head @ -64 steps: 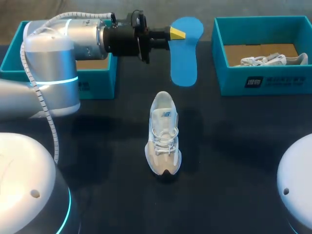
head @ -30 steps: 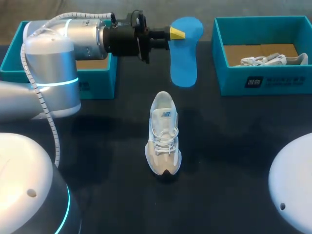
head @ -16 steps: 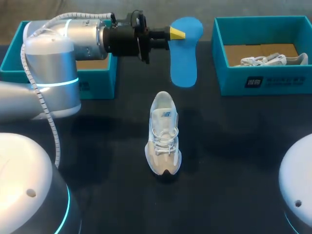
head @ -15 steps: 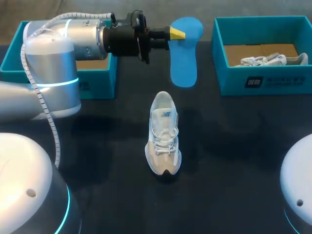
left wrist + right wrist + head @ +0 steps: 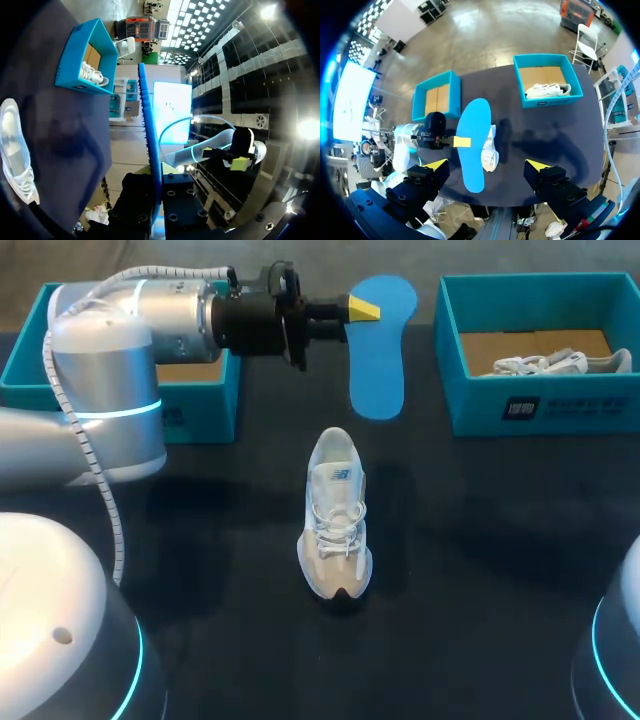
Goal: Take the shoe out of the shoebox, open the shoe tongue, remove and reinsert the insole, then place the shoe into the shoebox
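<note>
Insole gripped in our left end effector, shoe out on the table.

At the far left the left shoebox (image 5: 200, 400) shows only its cardboard floor. Our left end effector (image 5: 362, 308) is closed on the blue insole (image 5: 380, 350), which it holds above the far side of the table (image 5: 480, 540), between the two boxes. The white shoe (image 5: 337, 530) stands upright at mid-table, toe toward us, well apart from both boxes. The right shoebox (image 5: 540, 400) holds a second shoe (image 5: 550, 363) lying on its side. Our right end effector (image 5: 487, 165) hangs high over the table, its fingers spread wide and gripping nothing.
</note>
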